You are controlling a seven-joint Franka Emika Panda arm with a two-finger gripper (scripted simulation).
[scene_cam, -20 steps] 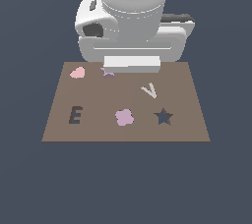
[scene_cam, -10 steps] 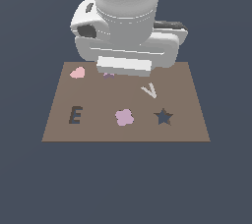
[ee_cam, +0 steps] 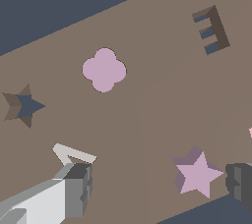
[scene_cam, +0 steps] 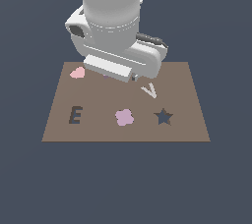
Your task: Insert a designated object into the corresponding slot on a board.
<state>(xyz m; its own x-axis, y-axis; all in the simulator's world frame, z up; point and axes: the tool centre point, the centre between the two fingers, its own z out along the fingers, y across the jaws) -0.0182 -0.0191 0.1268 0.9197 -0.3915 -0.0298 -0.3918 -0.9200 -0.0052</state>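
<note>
While star slot (ee_cam: 27, 106) sits empty, purple star piece (ee_cam: 199, 174) btwn open end effector (ee_cam: 162, 188) fingers

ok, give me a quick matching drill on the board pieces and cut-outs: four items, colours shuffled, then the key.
Items:
1. star piece
2. flower piece
3. star-shaped slot
4. V piece

Colours:
A. dark blue-grey
B. off-white
C. pale purple
D. pink-lilac

Pairs: 1-C, 2-D, 3-A, 4-B.

All four sit on the brown board. In the wrist view the star piece lies between the open fingertips of the gripper, not yet held.
</note>
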